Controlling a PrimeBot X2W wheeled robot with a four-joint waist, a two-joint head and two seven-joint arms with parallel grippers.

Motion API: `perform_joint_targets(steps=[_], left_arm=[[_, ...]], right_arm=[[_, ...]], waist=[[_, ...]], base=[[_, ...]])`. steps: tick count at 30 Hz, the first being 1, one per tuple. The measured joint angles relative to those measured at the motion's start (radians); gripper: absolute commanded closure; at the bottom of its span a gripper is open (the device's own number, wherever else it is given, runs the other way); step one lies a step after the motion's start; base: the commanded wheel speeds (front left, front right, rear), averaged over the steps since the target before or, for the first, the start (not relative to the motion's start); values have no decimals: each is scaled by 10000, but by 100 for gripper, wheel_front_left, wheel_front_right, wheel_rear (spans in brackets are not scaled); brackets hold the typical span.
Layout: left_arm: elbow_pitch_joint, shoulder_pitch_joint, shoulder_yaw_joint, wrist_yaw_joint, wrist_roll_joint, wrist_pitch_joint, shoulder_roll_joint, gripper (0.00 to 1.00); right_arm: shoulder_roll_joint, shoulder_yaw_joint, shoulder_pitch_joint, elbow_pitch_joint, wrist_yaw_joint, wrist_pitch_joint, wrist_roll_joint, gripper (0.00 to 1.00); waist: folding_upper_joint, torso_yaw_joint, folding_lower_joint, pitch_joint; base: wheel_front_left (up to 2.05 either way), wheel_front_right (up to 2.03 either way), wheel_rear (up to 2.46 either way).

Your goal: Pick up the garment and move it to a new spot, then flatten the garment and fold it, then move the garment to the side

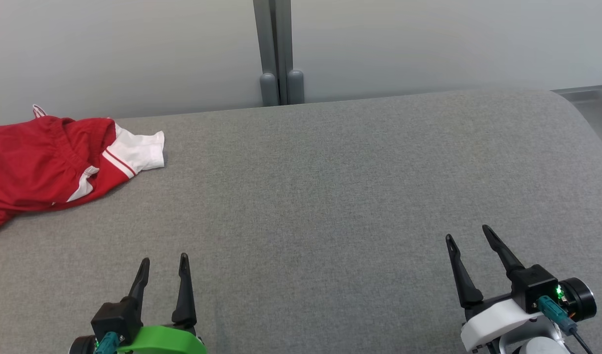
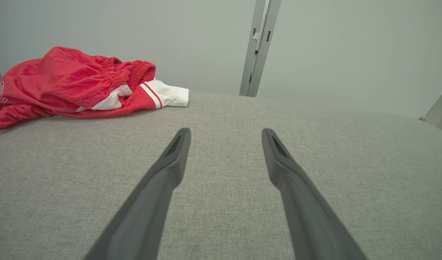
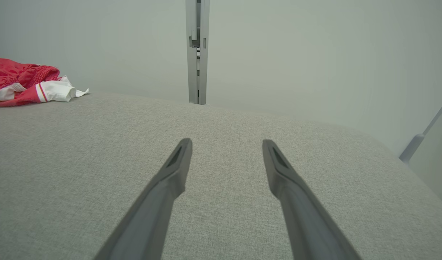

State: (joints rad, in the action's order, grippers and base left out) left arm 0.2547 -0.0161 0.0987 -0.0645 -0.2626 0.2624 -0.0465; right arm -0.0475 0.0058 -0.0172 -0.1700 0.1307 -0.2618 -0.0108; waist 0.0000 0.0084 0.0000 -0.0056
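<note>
The garment (image 1: 45, 164) is a crumpled red piece with white panels and red stripes, lying at the far left of the grey fabric surface (image 1: 330, 196), partly cut off by the frame's left edge. It also shows in the left wrist view as the garment (image 2: 73, 85) up left, and in the right wrist view as the garment (image 3: 22, 83) at the far left. My left gripper (image 1: 164, 261) stands open near the front left, well short of it. My right gripper (image 1: 468, 234) stands open at the front right, far from it. Nothing is between either pair of fingers.
A pale wall runs behind the surface, with a grey vertical post (image 1: 276, 54) at its middle. The surface curves away at the far right corner (image 1: 576, 113), where the floor shows beyond.
</note>
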Motion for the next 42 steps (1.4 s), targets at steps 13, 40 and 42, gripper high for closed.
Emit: perform_joint_targets(steps=[13,40,42], left_arm=[[59,1,13,0,-6,0,0,0],[-157,67,-339,27,100,17,-8,0],[-173,67,-353,29,98,17,-8,0]], right_arm=[[0,-48,0,0,2,0,8,0],[-4,10,-31,6,6,-2,111,0],[-4,17,-43,6,6,-2,111,0]], waist=[[0,50,0,-11],[0,3154,0,138],[0,3300,0,166]], base=[[0,0,0],[0,0,0],[0,0,0]])
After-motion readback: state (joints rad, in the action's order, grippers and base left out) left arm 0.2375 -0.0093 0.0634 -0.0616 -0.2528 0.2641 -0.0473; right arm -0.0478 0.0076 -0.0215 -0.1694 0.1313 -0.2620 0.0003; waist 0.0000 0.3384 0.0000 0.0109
